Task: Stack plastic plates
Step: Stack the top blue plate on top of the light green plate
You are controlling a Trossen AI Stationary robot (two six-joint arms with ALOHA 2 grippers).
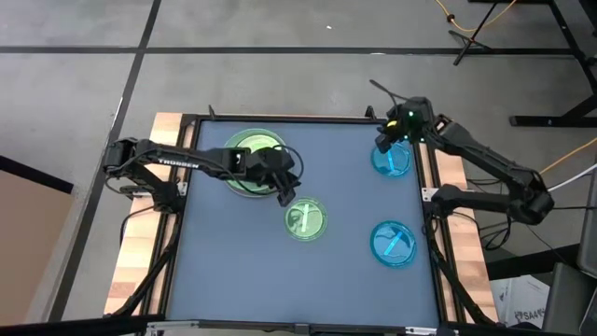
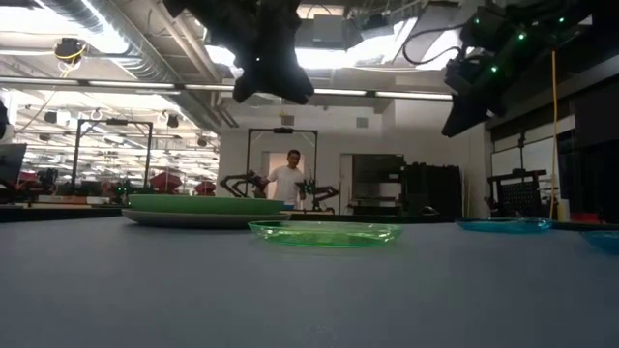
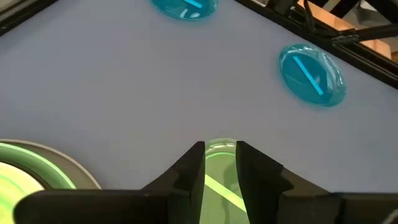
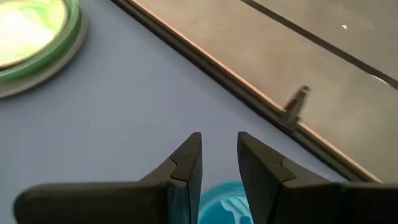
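A stack with a light green plate (image 1: 250, 161) on a grey plate (image 2: 184, 218) lies flat at the far left of the mat; its centre looks paler. One small translucent green plate (image 1: 305, 220) lies right of it. One small cyan plate (image 1: 392, 161) sits by the far right edge and another (image 1: 393, 244) nearer. My left gripper (image 1: 285, 194) hangs in the air between the stack and the small green plate, fingers narrowly open (image 3: 221, 152). My right gripper (image 1: 385, 142) hovers over the far cyan plate's far rim, narrowly open (image 4: 219, 146). The black and white plates do not show.
The blue-grey mat (image 1: 336, 280) is bordered by a black frame and wooden table edges (image 1: 140, 271). In the low view both grippers hang well above the plates. A person (image 2: 287, 181) stands far off in the room behind the table.
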